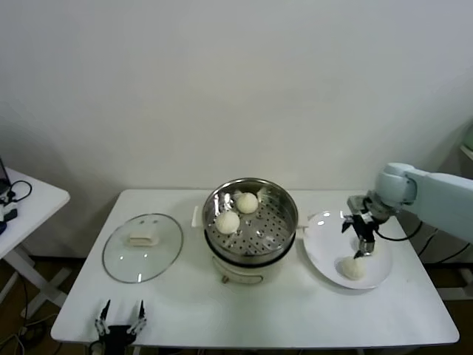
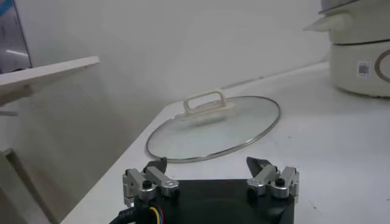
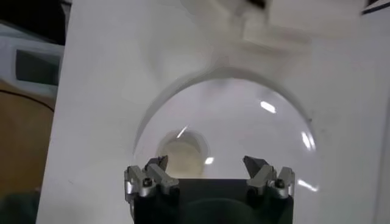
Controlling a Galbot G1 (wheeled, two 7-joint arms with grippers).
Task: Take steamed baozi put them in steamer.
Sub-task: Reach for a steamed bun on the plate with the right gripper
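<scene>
On the table, the steamer stands at the middle holding two buns, a glass lid lies to its left, and a plate to its right carries one bun.

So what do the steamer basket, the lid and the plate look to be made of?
Steamer: polished metal, likely stainless steel, mirror-like walls and a perforated floor. Lid: clear glass with a metal rim, the table shows through; its cream handle looks plastic. Plate: glossy white, ceramic or melamine, with sharp light glints.
</scene>
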